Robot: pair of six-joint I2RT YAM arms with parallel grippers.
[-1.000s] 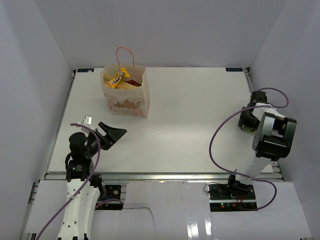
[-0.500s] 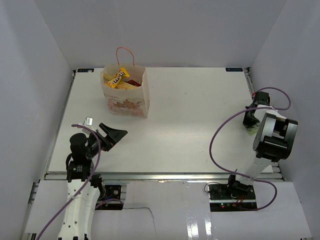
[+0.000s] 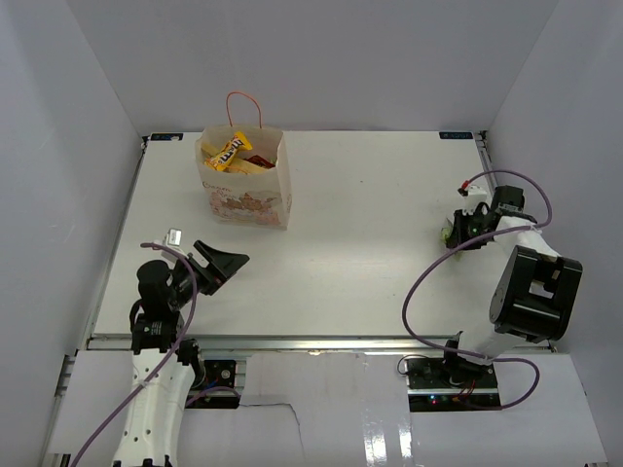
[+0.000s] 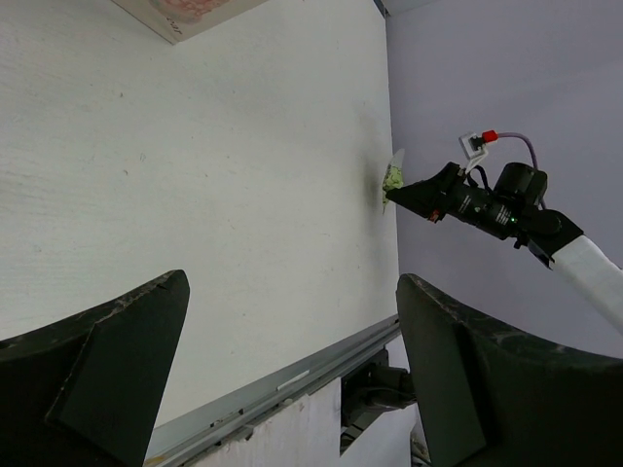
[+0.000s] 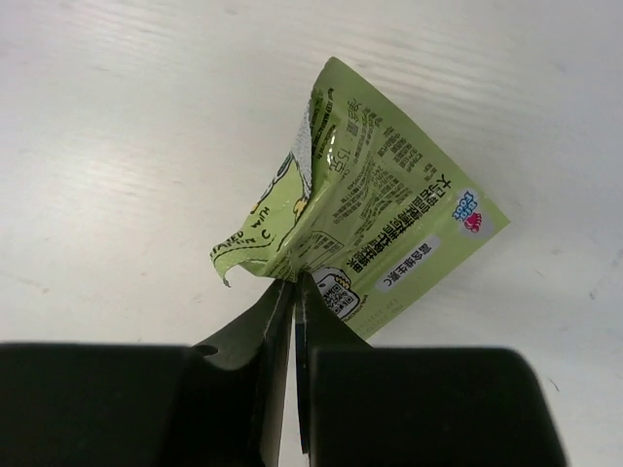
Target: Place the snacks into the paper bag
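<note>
Fingers of the right gripper (image 5: 294,292) were pinched tight together on a crumpled corner of the small green packet (image 5: 375,219). In the wrist view the packet fanned out above the dark fingertips in the middle of the frame, printed side up, over the white table (image 3: 360,224). I could not tell whether its far edge touched the table or hung just clear of it. From overhead, this grip sat at the right of the frame, a little above centre, with the arm's purple cable (image 3: 421,282) looping down toward the base at the bottom right.

At the lower left of the overhead frame the left gripper (image 3: 226,261) stood with its jaws spread wide and nothing between them. It pointed right, across the table. Its wrist view showed the two dark fingers (image 4: 127,360) low in the frame, with the green packet small in the distance above the tip of the right one.

At the upper left of the overhead frame the paper bag (image 3: 248,195) stood upright, mouth open, well apart from both arms. Its thin cord handle (image 3: 243,102) rose above the rim. A yellow candy packet (image 3: 229,151) lay on top inside, with other yellow and red wrappers beside it.
</note>
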